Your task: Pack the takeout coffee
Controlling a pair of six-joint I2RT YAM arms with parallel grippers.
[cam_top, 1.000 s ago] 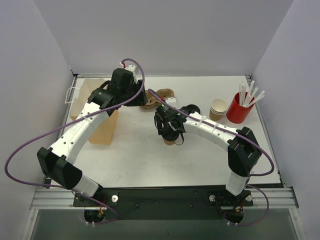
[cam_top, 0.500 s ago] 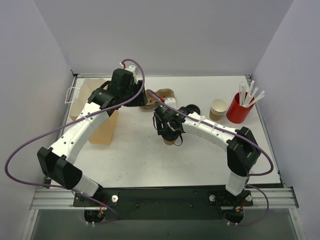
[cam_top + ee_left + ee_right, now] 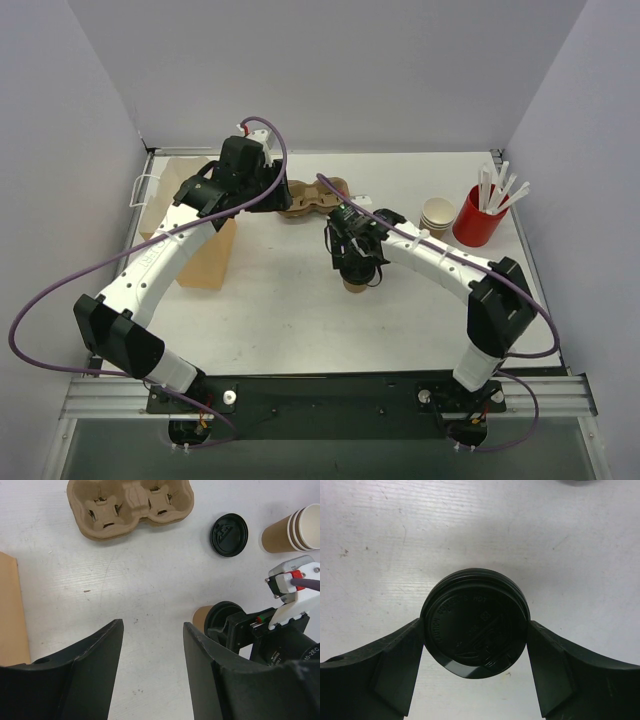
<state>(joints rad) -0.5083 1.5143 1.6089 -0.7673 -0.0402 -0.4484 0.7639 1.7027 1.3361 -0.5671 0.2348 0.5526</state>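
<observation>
We grip the upright takeout coffee [image 3: 474, 622] at its lid in our right jaws, near-right of the pulp carrier [image 3: 310, 198]; our left jaws gape empty.

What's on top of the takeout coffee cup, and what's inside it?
A round black lid sits on the takeout coffee cup, covering its mouth. The lid hides whatever is inside.

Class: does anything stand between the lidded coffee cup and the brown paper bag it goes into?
No object lies on the table between the coffee cup and the paper bag, but the left arm stretches across above the bag.
</observation>
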